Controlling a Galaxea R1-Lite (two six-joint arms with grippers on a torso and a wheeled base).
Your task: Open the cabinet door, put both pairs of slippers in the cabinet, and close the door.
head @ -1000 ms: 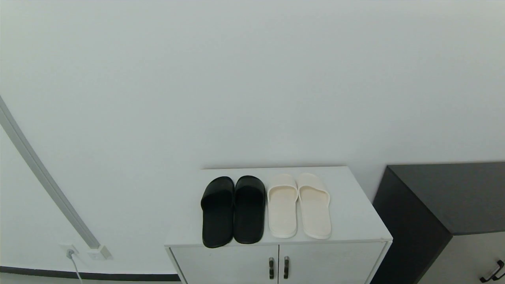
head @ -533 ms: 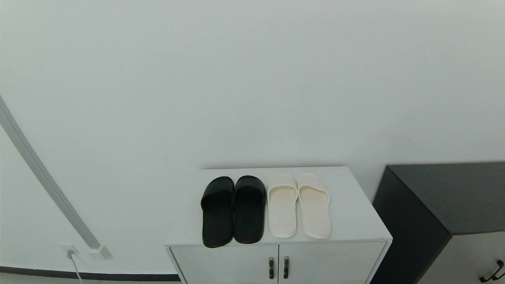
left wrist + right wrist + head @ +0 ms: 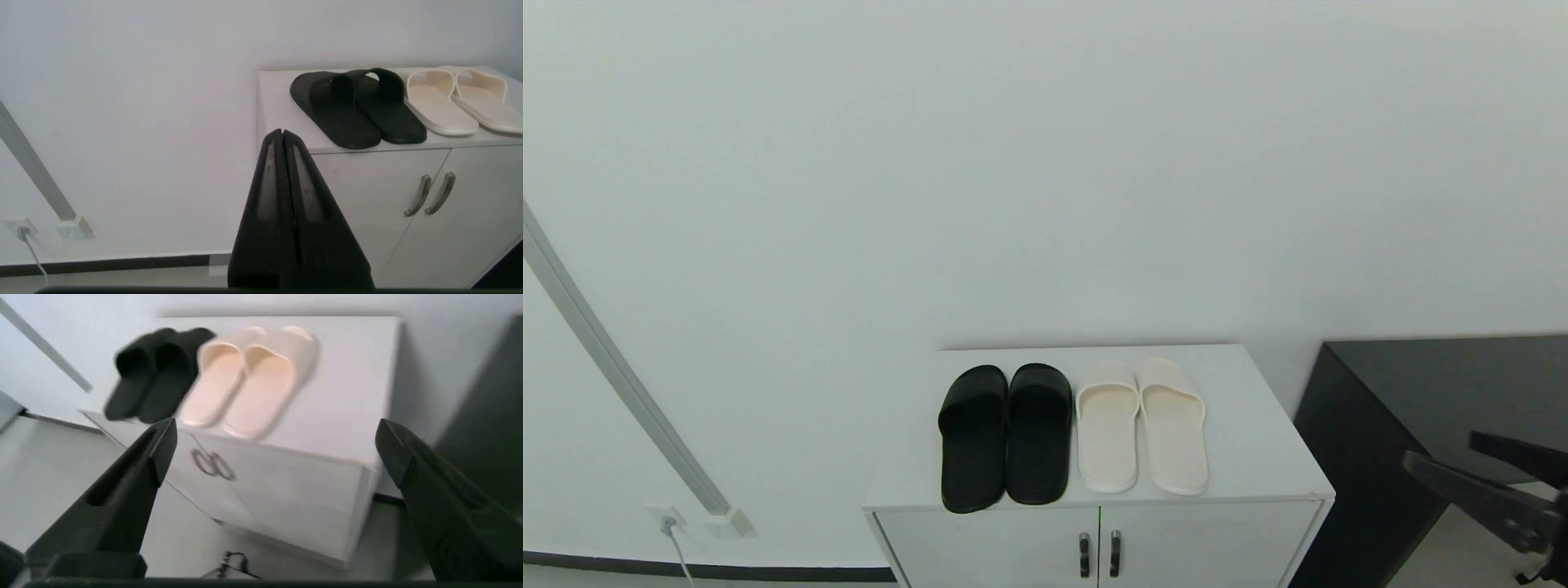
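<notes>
A pair of black slippers and a pair of cream slippers lie side by side on top of a white cabinet. Its two doors are shut, with paired handles at the middle seam. My right gripper hangs open at the cabinet's right, in front of the dark cabinet; from its wrist the gripper looks down on the cream slippers, black slippers and handles. My left gripper is shut and empty, left of the cabinet front, apart from the handles and black slippers.
A taller dark cabinet stands close on the right of the white one. On the wall at the left runs a slanted grey conduit, with a socket and cable near the floor.
My right gripper has come into the head view at the lower right, open. The slippers and the cabinet doors have not moved.
</notes>
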